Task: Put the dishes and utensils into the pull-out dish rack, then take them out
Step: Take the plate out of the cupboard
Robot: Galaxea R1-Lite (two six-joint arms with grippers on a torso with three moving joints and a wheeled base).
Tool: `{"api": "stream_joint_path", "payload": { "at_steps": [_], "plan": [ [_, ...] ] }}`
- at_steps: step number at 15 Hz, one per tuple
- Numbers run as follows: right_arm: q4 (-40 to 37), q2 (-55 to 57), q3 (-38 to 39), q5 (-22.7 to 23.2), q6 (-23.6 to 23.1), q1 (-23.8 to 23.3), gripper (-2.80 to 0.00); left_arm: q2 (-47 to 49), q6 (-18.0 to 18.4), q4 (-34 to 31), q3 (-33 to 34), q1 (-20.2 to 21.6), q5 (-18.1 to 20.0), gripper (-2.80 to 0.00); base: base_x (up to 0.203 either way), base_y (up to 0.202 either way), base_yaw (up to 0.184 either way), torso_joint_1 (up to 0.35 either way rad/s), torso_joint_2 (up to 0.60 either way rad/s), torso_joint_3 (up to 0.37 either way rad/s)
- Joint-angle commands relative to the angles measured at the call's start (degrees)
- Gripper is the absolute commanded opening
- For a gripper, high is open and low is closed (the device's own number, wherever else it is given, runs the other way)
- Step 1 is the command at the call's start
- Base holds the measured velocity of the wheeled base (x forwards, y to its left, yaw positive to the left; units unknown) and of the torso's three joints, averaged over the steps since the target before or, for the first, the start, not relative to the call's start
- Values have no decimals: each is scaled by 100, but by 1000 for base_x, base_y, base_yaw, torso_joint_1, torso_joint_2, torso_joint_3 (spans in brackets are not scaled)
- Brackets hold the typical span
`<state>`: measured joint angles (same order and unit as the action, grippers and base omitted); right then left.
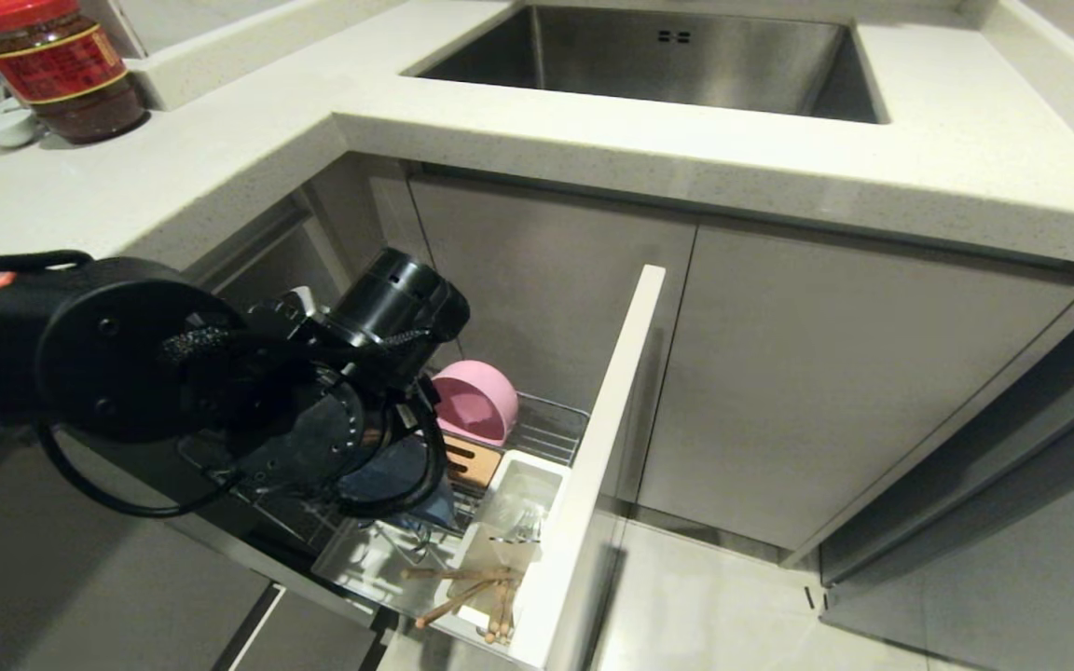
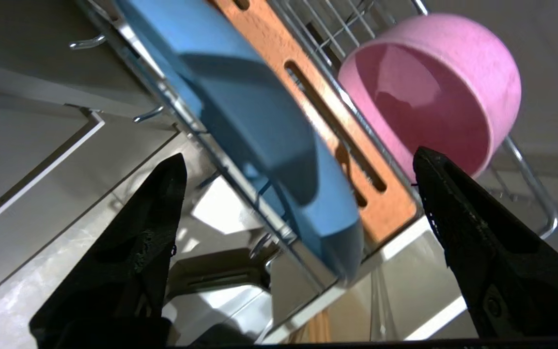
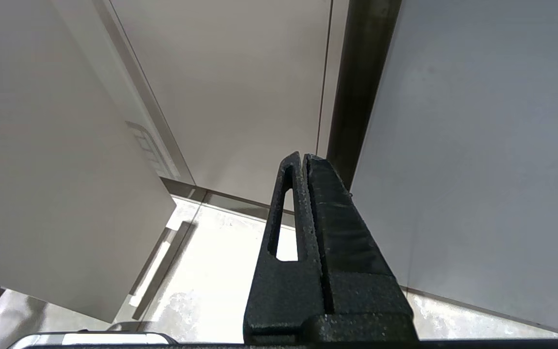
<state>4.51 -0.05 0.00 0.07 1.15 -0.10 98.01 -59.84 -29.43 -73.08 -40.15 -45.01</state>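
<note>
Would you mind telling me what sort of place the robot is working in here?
Most likely a home kitchen: a steel sink set in a pale countertop, and a pull-out dish rack open below.

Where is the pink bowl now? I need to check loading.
Head view: the pink bowl lies on its side at the pull-out dish rack's back end, beyond the blue plate.

The left arm (image 1: 220,391) hides most of the blue plate (image 1: 397,475).
</note>
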Motion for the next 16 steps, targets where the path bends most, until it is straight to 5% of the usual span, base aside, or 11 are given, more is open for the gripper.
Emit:
{"api": "stream_joint_path", "payload": {
  "at_steps": [1,4,5,16],
  "plan": [
    [6,-4,149,1,0,1,-280,131,7,168,75,52,-26,0,0,0,0,0,0,0],
    [6,-4,149,1,0,1,-280,225,68,315,89,117,-17,0,0,0,0,0,0,0],
    [6,-4,149,1,0,1,-280,218,68,324,93,124,-17,-280,0,0,0,0,0,0],
    [6,-4,149,1,0,1,-280,-330,68,298,84,-98,-26,-280,0,0,0,0,0,0]
  ]
}}
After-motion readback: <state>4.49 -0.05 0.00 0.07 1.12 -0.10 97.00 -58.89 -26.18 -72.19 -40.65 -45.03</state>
